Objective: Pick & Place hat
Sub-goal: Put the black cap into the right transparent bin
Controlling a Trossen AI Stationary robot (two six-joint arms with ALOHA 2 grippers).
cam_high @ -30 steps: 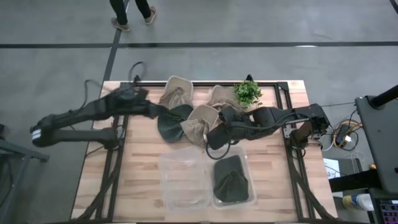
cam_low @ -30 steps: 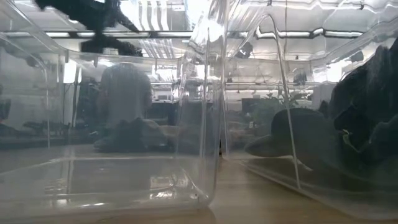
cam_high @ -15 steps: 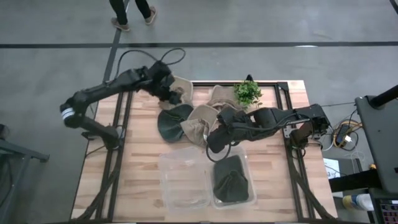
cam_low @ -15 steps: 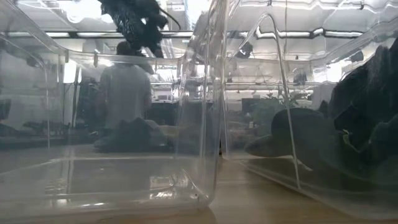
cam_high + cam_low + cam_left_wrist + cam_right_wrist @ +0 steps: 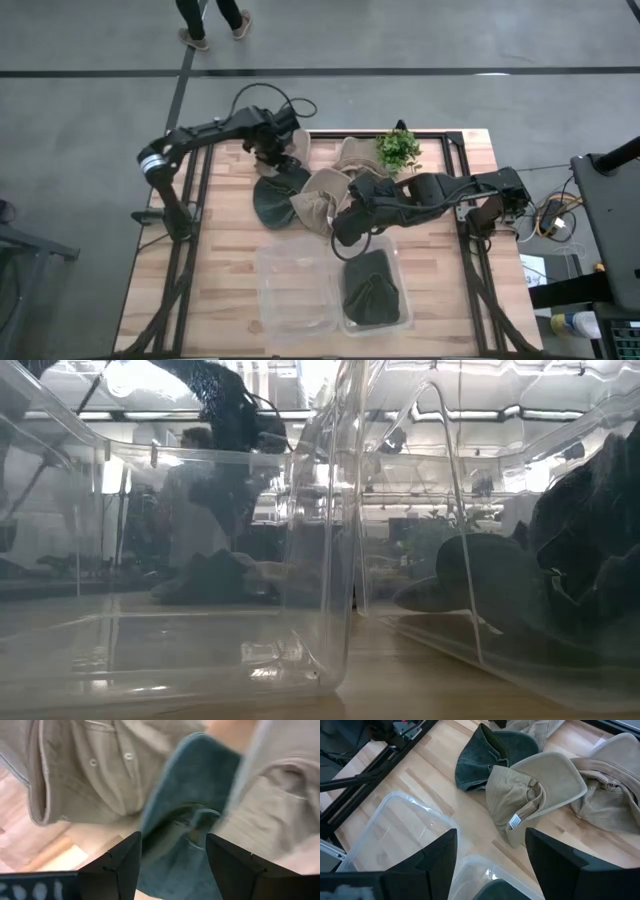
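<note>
Hats lie in a heap at the far middle of the wooden table (image 5: 230,260): a dark green cap (image 5: 270,200) beside a tan cap (image 5: 318,198), with more tan ones behind. The left gripper (image 5: 275,150) hovers over the green cap, jaws apart and empty. The right gripper (image 5: 345,222), jaws likewise apart, hangs by two clear bins (image 5: 295,290), one holding another dark green hat (image 5: 372,288).

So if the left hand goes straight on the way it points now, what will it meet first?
Most likely the dark green cap, which lies directly between the open fingers of the left hand, with tan caps on both sides. How far off it is stays unclear.
</note>
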